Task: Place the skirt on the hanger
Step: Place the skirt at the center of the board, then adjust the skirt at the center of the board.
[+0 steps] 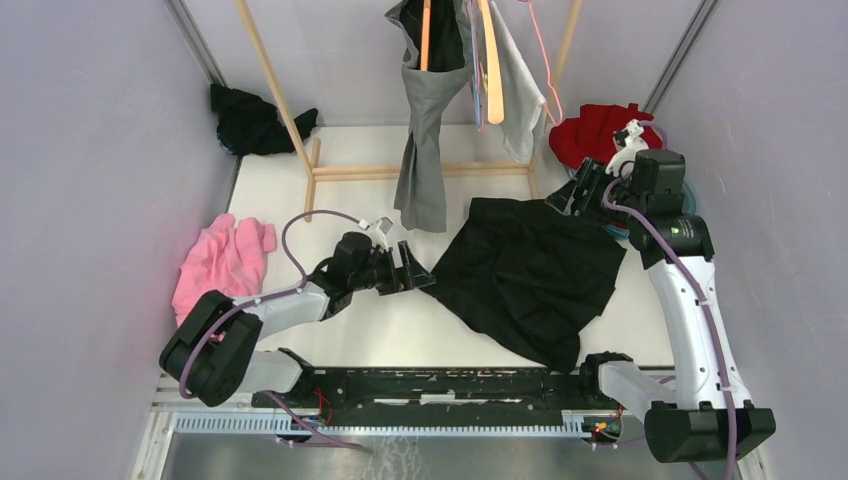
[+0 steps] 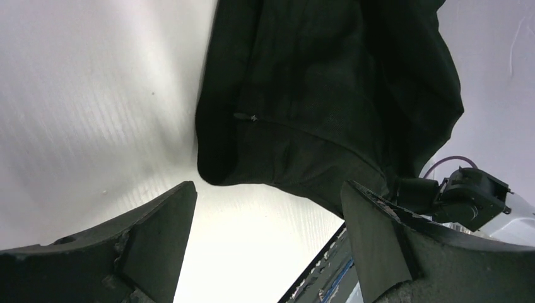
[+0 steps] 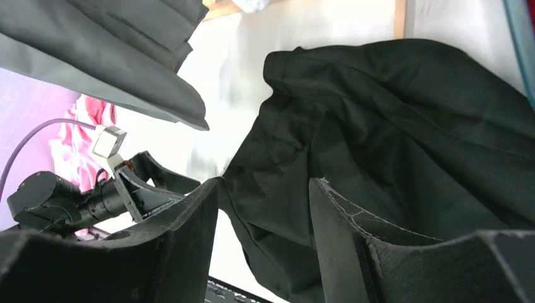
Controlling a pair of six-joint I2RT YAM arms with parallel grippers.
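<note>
White worktop is carrying the black skirt, lying flat right of centre, its long axis slanting from mid-left to near right.

Left wrist: left gripper is gaping wide, with the skirt's narrower end just ahead.

Right wrist: right gripper is standing released, fingers apart high above the skirt.

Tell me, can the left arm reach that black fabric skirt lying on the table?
Probably yes. The left end effector sits open just short of the black fabric skirt's nearest corner, with only bare white table between them.
</note>
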